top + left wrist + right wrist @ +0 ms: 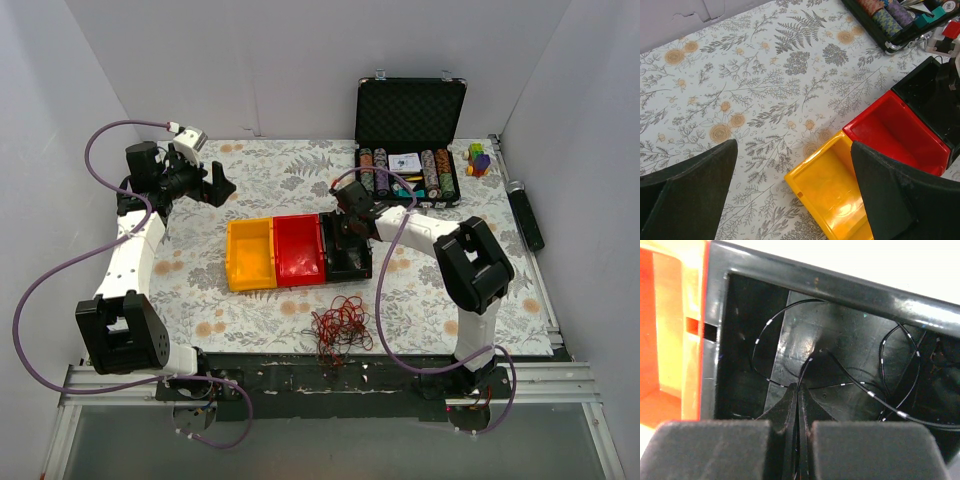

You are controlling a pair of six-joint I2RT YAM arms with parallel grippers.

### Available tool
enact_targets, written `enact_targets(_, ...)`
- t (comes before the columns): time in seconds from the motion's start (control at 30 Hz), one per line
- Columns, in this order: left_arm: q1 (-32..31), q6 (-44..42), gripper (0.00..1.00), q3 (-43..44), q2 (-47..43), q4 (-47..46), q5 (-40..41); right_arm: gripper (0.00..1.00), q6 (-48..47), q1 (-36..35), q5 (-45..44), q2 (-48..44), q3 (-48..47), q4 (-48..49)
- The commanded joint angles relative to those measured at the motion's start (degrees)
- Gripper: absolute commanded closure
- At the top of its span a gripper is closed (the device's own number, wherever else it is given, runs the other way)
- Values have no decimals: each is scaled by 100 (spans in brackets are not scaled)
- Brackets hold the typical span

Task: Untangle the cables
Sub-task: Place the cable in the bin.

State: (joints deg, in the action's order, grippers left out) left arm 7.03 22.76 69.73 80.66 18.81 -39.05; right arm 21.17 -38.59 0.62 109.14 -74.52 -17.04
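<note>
A fist-sized tangle of dark red cables (341,326) lies near the table's front edge. Thin black cables (840,365) with pale marks lie looped inside the black bin (350,262). My right gripper (799,390) is down in that bin, its jaws closed on a black cable strand that rises between the fingertips. It shows in the top view (350,222) over the bin. My left gripper (212,186) is open and empty, raised over the table's far left; its black fingers (687,190) frame the flowered cloth and the yellow bin (835,195).
Yellow (250,254), red (299,249) and black bins stand side by side mid-table. An open black case of poker chips (408,160) stands at the back right, with small coloured blocks (479,159) beside it. A dark cylinder (526,215) lies off the right edge.
</note>
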Motion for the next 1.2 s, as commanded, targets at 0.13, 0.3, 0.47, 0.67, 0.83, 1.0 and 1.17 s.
enact_targets(0.13, 18, -123, 2, -30, -244, -88, -138, 91, 300, 18, 70, -25, -80, -28)
enact_targets(0.3, 9, -70, 2, 5, -209, -123, -182, 57, 362, 1, 114, -147, -27, 7)
enact_targets(0.47, 9, 18, 2, 154, -139, -123, -226, 38, 353, 0, -18, -621, 157, 51)
enact_targets(0.67, 18, -35, 2, 119, -200, -114, -226, 38, 467, -8, -36, -1043, 113, -212)
enact_targets(0.83, 18, -88, 2, 75, -270, -114, -191, 41, 607, -8, -18, -1588, 245, -256)
enact_targets(1.0, 9, -88, 2, 119, -253, -105, -165, 47, 678, -8, -245, -1809, 166, -537)
enact_targets(1.17, 9, -88, 2, 128, -270, -79, -173, 60, 696, 0, -677, -1853, 34, -906)
